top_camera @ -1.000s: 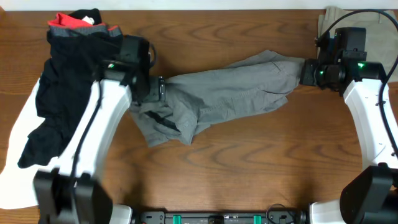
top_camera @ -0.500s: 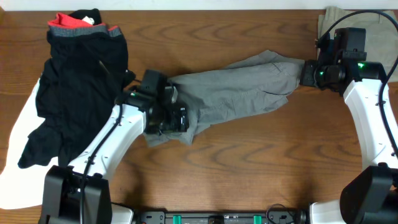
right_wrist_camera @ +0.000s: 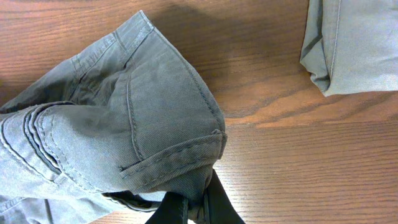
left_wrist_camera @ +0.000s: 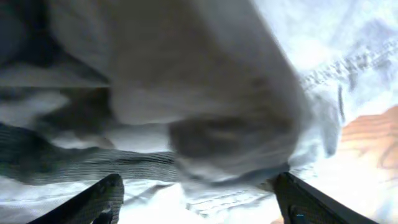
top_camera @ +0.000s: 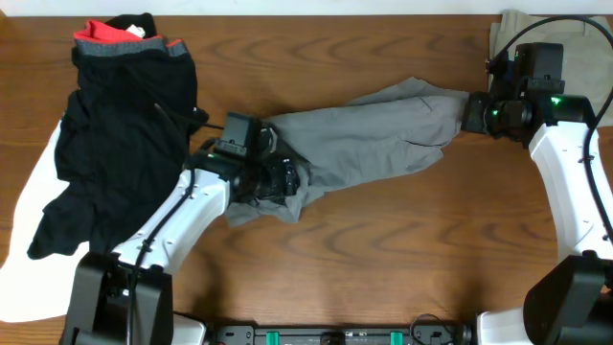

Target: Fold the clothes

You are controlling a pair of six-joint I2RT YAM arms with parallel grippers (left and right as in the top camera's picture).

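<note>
Holds one pair of trousers (top_camera: 369, 134) mid-table, stretched from 8 to 2 o'clock. Pinches the 2 o'clock end in the right gripper (right_wrist_camera: 196, 202), clamped tight on cloth. Presses the left gripper (top_camera: 284, 178) into the 8 o'clock end, fingers (left_wrist_camera: 102, 196) spread wide (nothing clamped). Shares a brown wood table (top_camera: 383, 259) with one black pile (top_camera: 115, 144) at 10 and one folded garment (right_wrist_camera: 354, 43) at 1.

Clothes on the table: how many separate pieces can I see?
4: grey trousers in the middle; a black garment at the left; a white one under it; a folded beige one at the top right. The black heap may hide more.
</note>
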